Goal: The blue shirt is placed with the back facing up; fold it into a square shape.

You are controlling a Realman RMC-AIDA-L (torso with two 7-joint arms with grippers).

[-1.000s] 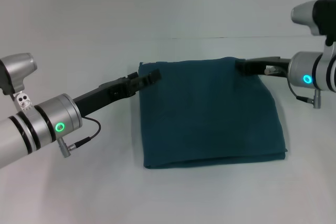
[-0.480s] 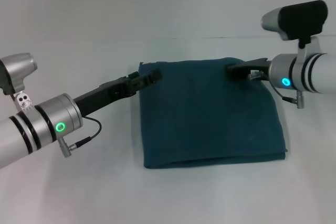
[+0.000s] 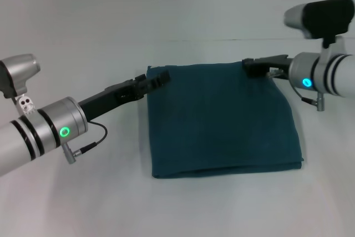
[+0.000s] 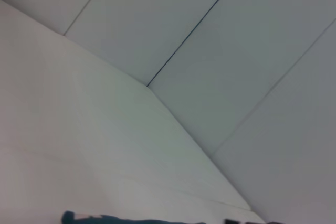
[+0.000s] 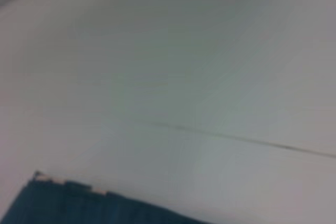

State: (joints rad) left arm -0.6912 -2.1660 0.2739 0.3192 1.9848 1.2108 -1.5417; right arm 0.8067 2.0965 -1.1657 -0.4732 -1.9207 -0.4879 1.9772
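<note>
The blue shirt (image 3: 222,120) lies folded into a rough square in the middle of the white table, plain side up, no lettering showing. My left gripper (image 3: 159,77) is at the shirt's far left corner, at its edge. My right gripper (image 3: 250,67) is at the far right corner, just above the cloth. A thin strip of the shirt shows in the left wrist view (image 4: 105,219), and one corner of it shows in the right wrist view (image 5: 73,205).
The white table (image 3: 83,192) spreads around the shirt on all sides. A light wall (image 3: 177,4) rises behind the table's far edge. Both forearms reach in from the left and right sides.
My right gripper swung in over the shirt's far right corner, then rose a little and drew back right. My left gripper stayed still. The shirt has not moved.
</note>
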